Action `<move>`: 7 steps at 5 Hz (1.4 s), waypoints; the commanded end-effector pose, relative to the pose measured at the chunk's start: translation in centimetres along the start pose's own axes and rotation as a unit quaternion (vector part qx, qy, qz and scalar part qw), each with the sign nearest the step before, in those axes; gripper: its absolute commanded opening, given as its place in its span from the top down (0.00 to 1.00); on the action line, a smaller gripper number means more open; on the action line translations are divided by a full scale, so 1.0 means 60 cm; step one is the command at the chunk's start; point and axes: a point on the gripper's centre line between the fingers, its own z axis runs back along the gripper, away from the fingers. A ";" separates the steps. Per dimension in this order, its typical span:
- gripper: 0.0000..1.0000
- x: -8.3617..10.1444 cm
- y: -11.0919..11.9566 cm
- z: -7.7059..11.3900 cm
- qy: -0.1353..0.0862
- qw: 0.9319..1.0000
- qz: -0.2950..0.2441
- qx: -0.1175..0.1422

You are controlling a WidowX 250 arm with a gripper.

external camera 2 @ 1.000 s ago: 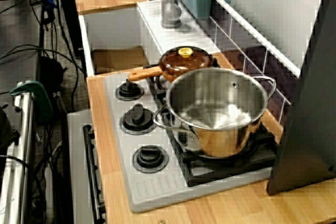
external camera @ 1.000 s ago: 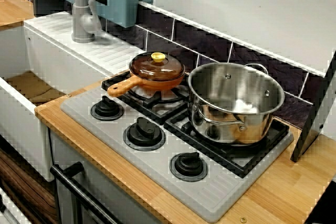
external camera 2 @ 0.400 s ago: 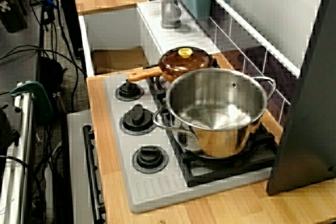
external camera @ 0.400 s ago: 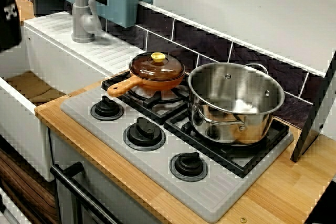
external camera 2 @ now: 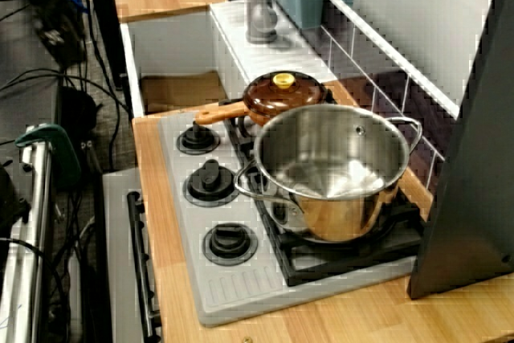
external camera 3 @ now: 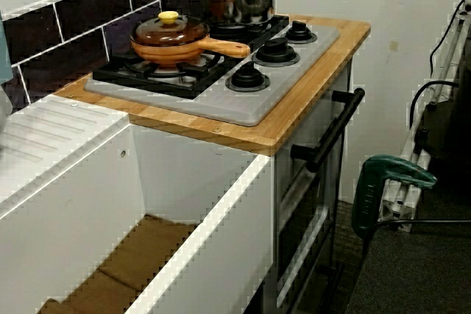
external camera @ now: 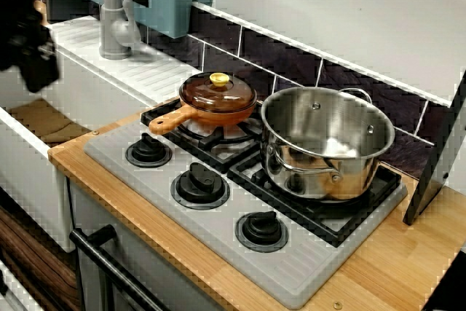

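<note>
Hanging high off the front edge of the counter [external camera: 156, 227], the gripper [external camera: 29, 41] is a dark blur, and I cannot tell whether its jaws are apart or together. 1 lidded brown pan [external camera: 217, 96] sits on the stove [external camera: 218, 242], well apart.

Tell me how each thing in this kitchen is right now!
Small brown saucepan with orange handle: lid on, upright.
Shiny steel pot: no lid, upright.
Three black stove knobs: setting unclear.
Grey oven door: shut.
Black tool: in the air, blurred, open or shut unclear.
</note>
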 end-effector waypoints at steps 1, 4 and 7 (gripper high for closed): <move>0.00 0.100 -0.010 -0.023 -0.005 0.997 -0.073 0.008; 0.00 0.129 -0.006 -0.053 0.015 0.997 -0.081 0.011; 0.00 0.127 -0.004 -0.067 0.009 0.997 -0.070 0.017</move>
